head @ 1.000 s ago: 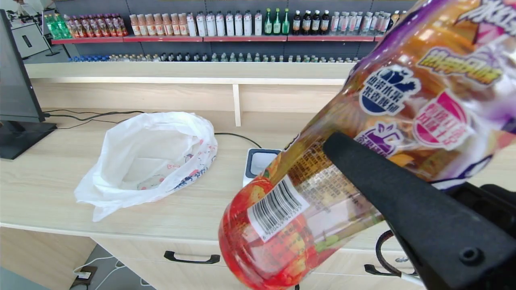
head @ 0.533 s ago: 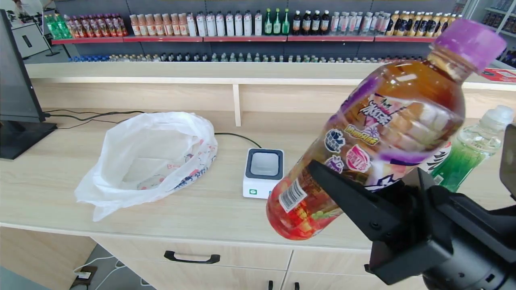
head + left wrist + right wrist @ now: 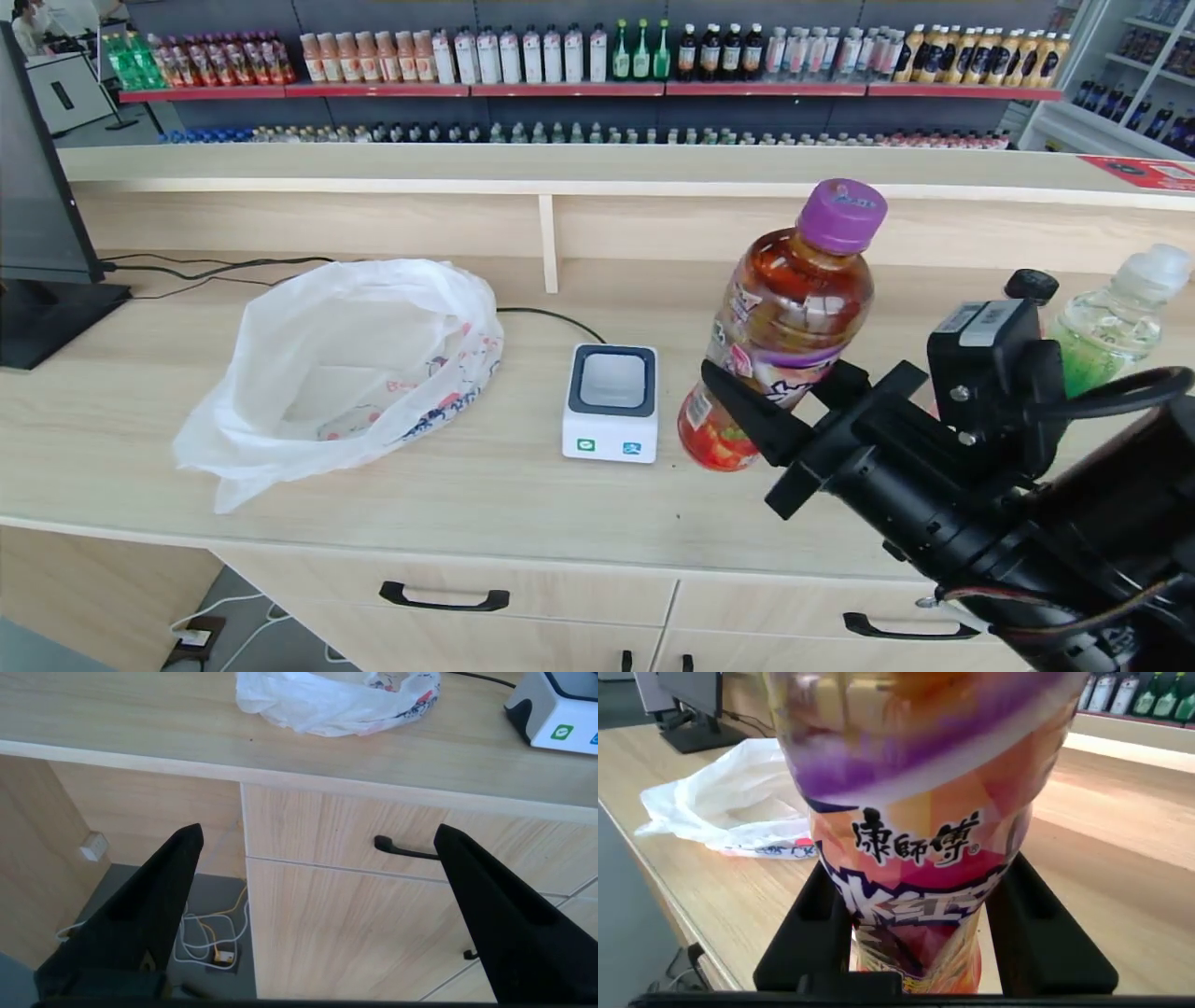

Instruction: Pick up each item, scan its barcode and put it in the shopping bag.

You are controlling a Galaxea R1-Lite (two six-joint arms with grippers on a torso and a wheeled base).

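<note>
Counter (image 3: pixel 485 485): light wood, with a raised ledge (image 3: pixel 467 163) along its far edge and drawers with black handles (image 3: pixel 443 597) under its near edge.
Shopping bag (image 3: pixel 355 364): white plastic, slumped open on the left half of the counter, with its mouth turned up.
Scanner (image 3: pixel 611 401): a small white box with a dark-framed window on top. It stands near the middle of the counter, just right of the bag, with a black cable running toward the far edge.
Tea bottle (image 3: pixel 789 327): amber drink, purple cap and colourful wrap. It is held just beside the scanner's right side, nearly upright, with the cap leaning slightly to the right. A white barcode patch shows low on the side nearer the scanner.
Right gripper (image 3: pixel 770 383): the jaws are clamped on the lower part of the tea bottle, one black finger on each side, as the right wrist view shows up close.
Left gripper (image 3: pixel 318 840): it is held just off the counter's near edge, higher than the counter top, in front of the drawers. The jaws are wide apart with nothing between them.
Green bottle (image 3: pixel 1111 327): clear cap, tilted, at the right edge of the counter and partly hidden behind the right arm.
Monitor (image 3: pixel 37 187): dark, on its stand at the far left corner, with cables (image 3: pixel 215 269) trailing from it along the far edge.
Room: a shop, with long red-edged shelves (image 3: pixel 560 56) of bottled drinks across the back wall.
Floor: a grey patch with a power socket (image 3: pixel 191 637) and a white lead, under the counter's left end.
</note>
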